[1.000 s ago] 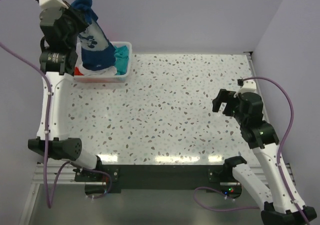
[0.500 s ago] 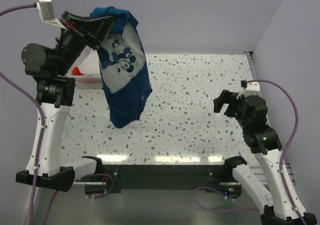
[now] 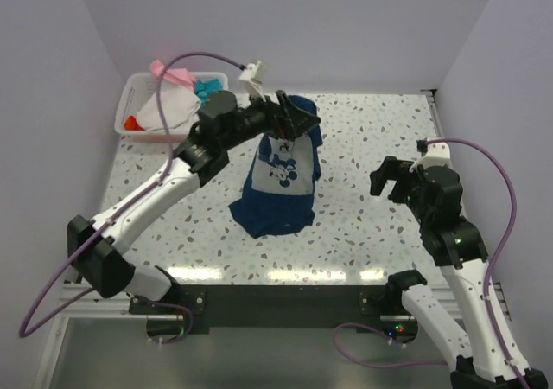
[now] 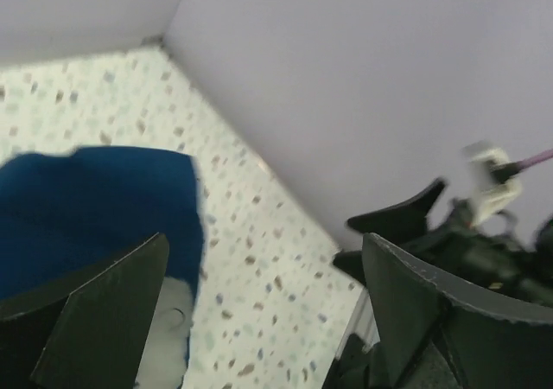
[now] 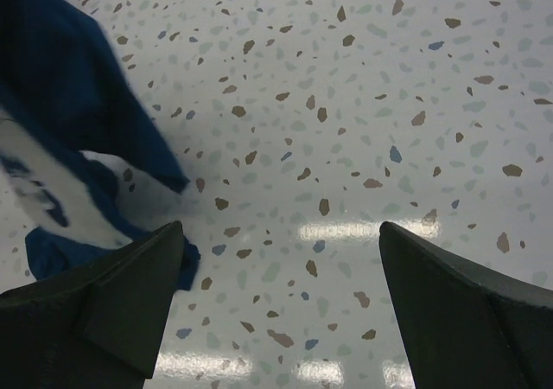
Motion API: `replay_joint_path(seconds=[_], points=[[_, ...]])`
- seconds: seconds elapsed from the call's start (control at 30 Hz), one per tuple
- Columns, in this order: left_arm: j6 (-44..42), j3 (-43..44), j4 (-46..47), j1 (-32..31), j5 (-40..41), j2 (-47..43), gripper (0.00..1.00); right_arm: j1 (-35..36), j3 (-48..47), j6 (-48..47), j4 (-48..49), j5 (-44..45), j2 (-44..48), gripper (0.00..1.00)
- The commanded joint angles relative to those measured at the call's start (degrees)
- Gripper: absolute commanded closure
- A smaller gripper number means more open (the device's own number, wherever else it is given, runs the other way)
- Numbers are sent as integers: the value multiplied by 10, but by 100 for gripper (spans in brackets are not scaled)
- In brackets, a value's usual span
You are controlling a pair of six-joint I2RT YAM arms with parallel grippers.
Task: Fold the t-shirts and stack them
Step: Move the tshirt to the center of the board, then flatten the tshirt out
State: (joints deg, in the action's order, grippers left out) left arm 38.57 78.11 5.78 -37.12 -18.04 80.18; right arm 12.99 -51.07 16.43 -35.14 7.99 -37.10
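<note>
Jaws on the left gripper (image 4: 263,238) stand wide apart with no cloth between them. Even so, the dark navy-blue soft cloth t-shirt with a white cartoon print (image 3: 278,180) rises to that gripper at the far middle of the table, and its lower half lies crumpled on the speckled white tabletop (image 3: 371,130). Whether a fold hangs on one finger I cannot tell. The right gripper (image 3: 389,178) is likewise spread and holds nothing, well apart to the right. The white, pink, teal and orange-red tees (image 3: 168,108) sit in the white plastic basket (image 3: 123,104) at the far left corner. The step in hand looks like laying this shirt flat. It would go best with the left arm drawn clear, then each gripper pinching one shoulder and pulling outward to smooth the rumpled hem before any fold.
</note>
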Motion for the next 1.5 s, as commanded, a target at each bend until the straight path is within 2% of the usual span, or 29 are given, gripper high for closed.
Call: replay_joint_path(seconds=[0.0,0.07,0.13,0.3,0.37,0.47,0.53,0.67,0.77,0.8,1.0,1.2,1.4,1.47], points=[[-36,-8,-90,-13,63,60,0,-2,-5,-2,-3,12,-12,1],[-38,-17,-135,-13,94,77,0,-2,-6,4,-6,17,-21,1],[-41,-39,-160,-14,128,54,0,-2,-4,8,-5,19,-28,1],[-8,-178,-214,-13,311,-50,0,-2,0,14,8,-5,-60,1],[18,-240,-264,-12,375,-103,0,-2,4,14,23,-28,-74,1],[74,-321,-311,-9,411,-157,0,-2,5,25,56,-60,-112,1],[96,-369,-314,-9,404,-179,0,-2,0,33,94,-79,-158,1],[107,-399,-314,-9,393,-171,0,4,-29,38,167,-143,-274,1],[105,-397,-304,-9,350,-132,0,33,-102,11,161,-121,-383,1],[110,-399,-293,-8,346,-115,0,47,-123,-1,157,-87,-414,1],[116,-404,-242,-9,326,-65,7,49,-258,-24,173,-41,-609,1],[114,-387,-209,-8,308,-6,11,49,-370,-33,156,-52,-754,1],[111,-365,-159,-9,269,58,24,49,-450,-46,133,-36,-859,3],[111,-354,-146,-8,260,73,38,49,-465,-42,132,-41,-878,6]])
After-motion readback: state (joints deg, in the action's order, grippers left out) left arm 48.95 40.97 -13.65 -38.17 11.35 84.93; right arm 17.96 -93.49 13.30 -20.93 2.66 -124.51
